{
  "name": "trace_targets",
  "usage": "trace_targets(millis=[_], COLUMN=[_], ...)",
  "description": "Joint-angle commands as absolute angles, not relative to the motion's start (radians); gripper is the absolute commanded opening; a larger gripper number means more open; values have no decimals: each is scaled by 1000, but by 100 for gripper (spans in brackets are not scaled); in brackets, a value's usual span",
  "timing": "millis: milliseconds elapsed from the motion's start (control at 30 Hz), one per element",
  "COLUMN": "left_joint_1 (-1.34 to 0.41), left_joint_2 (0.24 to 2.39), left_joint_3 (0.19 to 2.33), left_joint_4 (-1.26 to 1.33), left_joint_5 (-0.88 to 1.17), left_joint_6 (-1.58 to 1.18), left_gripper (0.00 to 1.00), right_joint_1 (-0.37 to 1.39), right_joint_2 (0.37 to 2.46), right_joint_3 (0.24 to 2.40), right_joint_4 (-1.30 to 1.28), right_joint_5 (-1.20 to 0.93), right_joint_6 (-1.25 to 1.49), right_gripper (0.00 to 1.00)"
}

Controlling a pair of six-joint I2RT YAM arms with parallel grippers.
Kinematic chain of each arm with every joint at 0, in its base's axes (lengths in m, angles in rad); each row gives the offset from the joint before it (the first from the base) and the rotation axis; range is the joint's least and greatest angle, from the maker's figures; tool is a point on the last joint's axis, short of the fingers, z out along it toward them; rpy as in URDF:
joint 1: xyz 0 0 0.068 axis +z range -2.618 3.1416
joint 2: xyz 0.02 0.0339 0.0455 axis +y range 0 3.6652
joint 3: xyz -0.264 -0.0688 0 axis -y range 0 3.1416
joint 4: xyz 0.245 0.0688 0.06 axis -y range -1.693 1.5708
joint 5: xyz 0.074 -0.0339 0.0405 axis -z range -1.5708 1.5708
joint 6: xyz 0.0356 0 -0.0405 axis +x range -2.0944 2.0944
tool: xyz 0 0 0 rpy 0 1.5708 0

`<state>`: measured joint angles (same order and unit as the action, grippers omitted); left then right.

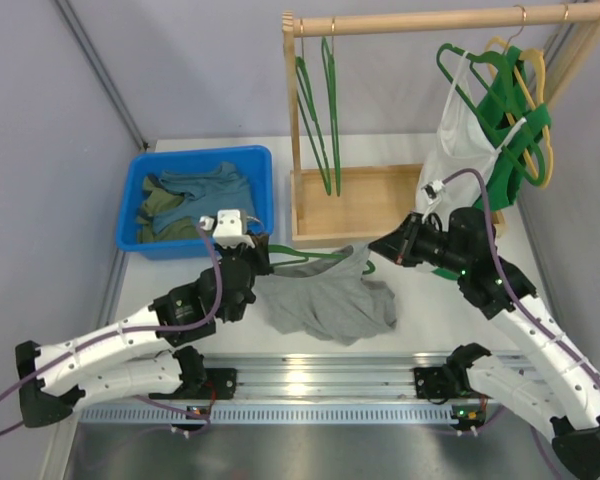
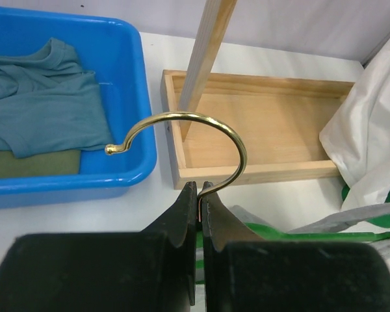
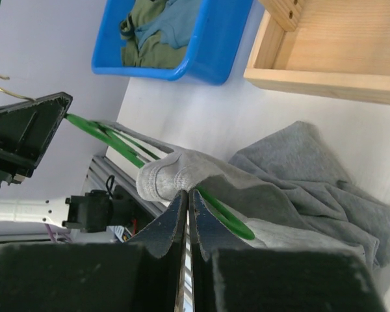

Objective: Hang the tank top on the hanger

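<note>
L gripper [image 2: 199,194] is clamped on the hanger [image 1: 302,258] at the base of its gold hook [image 2: 205,123]. Both fingers are pressed together w/ the thin stem between them, and in the wrist view the hook curves up & over to the left. The hanger sits mid-table between the 2 grippers, its green wire running right from the L gripper into the tank top [image 1: 332,302].

R gripper [image 3: 187,198] also has its jaws together, the tips pinching a bunched fold of the grey fabric. The green wire passes under that fold & shows again on either side of it. In the top view this gripper is at the top's far right corner, which is raised off the table toward it.

The rest of the tank top lies crumpled on the table, near side of the hanger, just far of the mounting rail [image 1: 310,385].

Blue bin [image 1: 258,195] is far left w/ teal & olive clothes [image 1: 195,190] inside; the L gripper is just by its near right corner. Wooden tray [image 1: 360,205] lies far of the hanger, at the foot of the rack [image 1: 292,110]. On the rack bar are 2 spare green hangers [image 1: 330,120] at left. At right hangs a white tank top [image 1: 458,130] on a green hanger, w/ a yellow hanger [image 1: 536,85] beside it.
</note>
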<state>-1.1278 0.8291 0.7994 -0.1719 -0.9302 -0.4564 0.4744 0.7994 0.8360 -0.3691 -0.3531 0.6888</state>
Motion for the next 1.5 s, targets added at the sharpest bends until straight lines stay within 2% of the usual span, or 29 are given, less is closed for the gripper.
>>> trace_targets(millis=[0, 233, 700, 933, 1200, 1433, 1467], left_joint_1=[-1129, -1127, -1124, -1124, -1126, -1124, -1124], left_joint_2=[862, 940, 1028, 1034, 1019, 1041, 1046], left_joint_3=[857, 903, 977, 996, 1026, 1077, 1080], left_joint_4=[-97, -63, -32, -26, -28, -52, -61], left_joint_5=[-891, -885, -879, -850, -818, -741, -739], left_joint_6=[-426, -417, -382, -402, -402, -397, -399], left_gripper=[0, 0, 0, 0, 0, 0, 0], right_joint_1=[511, 623, 650, 649, 647, 644, 644], right_joint_2=[824, 854, 834, 825, 795, 769, 758], right_joint_3=[917, 979, 1080, 1014, 1019, 1012, 1015], right_joint_4=[-359, -359, -366, -322, -428, -477, -485], right_joint_5=[-342, -261, -267, -272, -175, -164, -166], right_joint_6=[655, 667, 697, 726, 654, 601, 585], right_gripper=[0, 0, 0, 0, 0, 9, 13])
